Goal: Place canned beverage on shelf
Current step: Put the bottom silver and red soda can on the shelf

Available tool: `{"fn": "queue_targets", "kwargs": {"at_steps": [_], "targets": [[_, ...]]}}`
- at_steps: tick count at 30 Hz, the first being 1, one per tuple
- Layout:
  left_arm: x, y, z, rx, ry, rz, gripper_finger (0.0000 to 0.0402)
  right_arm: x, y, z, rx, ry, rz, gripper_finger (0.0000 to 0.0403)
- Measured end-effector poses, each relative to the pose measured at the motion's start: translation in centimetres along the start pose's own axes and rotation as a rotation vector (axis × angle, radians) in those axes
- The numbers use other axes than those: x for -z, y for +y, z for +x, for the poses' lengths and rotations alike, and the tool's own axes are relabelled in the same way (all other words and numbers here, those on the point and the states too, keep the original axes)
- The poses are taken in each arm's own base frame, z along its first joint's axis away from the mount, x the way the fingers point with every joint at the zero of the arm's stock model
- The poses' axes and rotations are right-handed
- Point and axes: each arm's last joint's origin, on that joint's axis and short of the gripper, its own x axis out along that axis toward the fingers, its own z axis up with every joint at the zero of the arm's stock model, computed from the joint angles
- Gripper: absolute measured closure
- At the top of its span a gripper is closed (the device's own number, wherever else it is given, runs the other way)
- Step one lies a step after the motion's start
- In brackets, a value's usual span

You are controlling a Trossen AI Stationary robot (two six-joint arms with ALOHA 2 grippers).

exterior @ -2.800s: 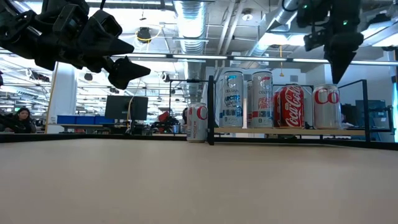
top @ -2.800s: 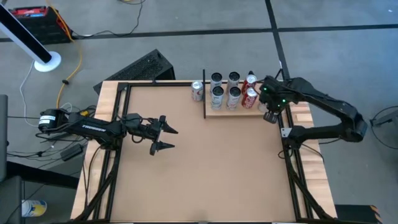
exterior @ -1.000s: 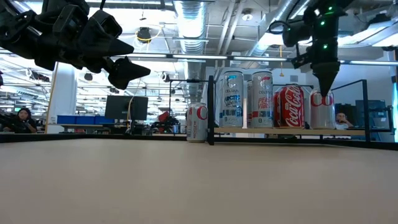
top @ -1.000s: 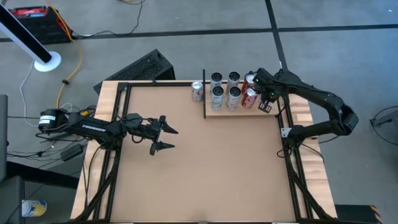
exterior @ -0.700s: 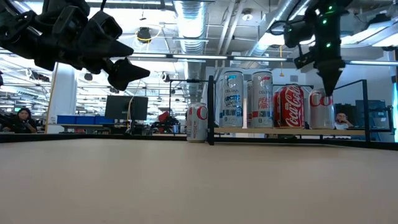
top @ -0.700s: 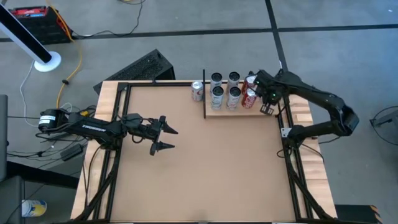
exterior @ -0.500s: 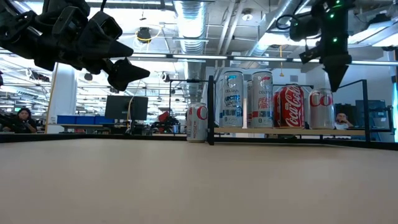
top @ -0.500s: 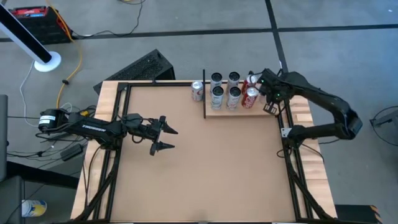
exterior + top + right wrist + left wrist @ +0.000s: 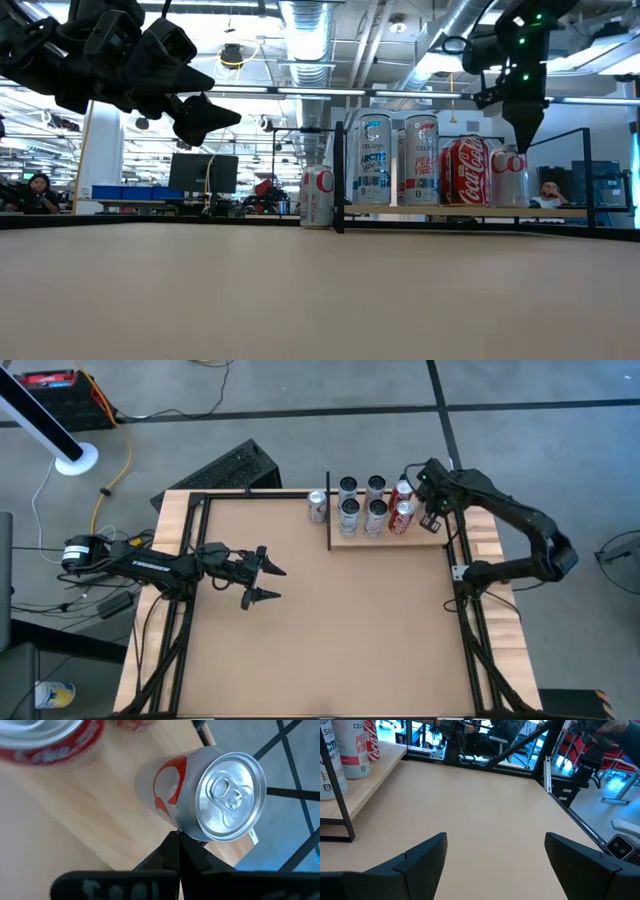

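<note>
High view: left tool (image 9: 268, 582) hangs over the bench (image 9: 330, 630), well apart from the shelf (image 9: 370, 536) on its left-arm side, fingers spread wide, nothing btwn them. Right tool (image 9: 432, 518) sits over the shelf's end on the right-arm side. Six cans (image 9: 376, 510) stand on the shelf in two rows. A loose can (image 9: 317, 506) stands on the bench just outside the shelf's black post at the opposite end. The silver-red can can't be made out for sure here, w/ the tool at that spot.

Low view: right tool (image 9: 524, 135) points straight down w/ fingers pinched to one narrow tip, holding nothing, just above the silver-red can (image 9: 510, 175). That can stands upright on the shelf (image 9: 450, 210), last in the row, next to a red cola can (image 9: 465, 172). Loose can (image 9: 317, 196) is upright on the bench, beside the shelf's end post. Left tool (image 9: 190, 105) is up high, far from the shelf.

Left wrist view: left tool (image 9: 495, 845) wide apart, bare bench btwn the fingers; shelf (image 9: 370, 780) w/ cans off to one side.

Right wrist view: right tool (image 9: 178, 840) fingers pressed together, tip right by the rim of the silver-red can (image 9: 220, 795); can't tell if touching. Can stands near the edge of the shelf (image 9: 75, 810) plank.
</note>
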Motion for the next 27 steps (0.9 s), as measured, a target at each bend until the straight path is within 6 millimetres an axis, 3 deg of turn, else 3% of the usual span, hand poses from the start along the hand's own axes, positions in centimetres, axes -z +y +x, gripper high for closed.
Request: {"fn": "queue_targets", "kwargs": {"at_steps": [13,27], "targets": [[0.0,0.0,0.0,0.0,0.0,0.001,0.0081,-1.2,-0.7,1.6,0.034,0.004,0.006,0.0385],[0.0,0.0,0.0,-0.011,-0.002,0.004,0.0081,-1.5,-0.9,1.6,0.074,-0.019,-0.008,0.0385]]}}
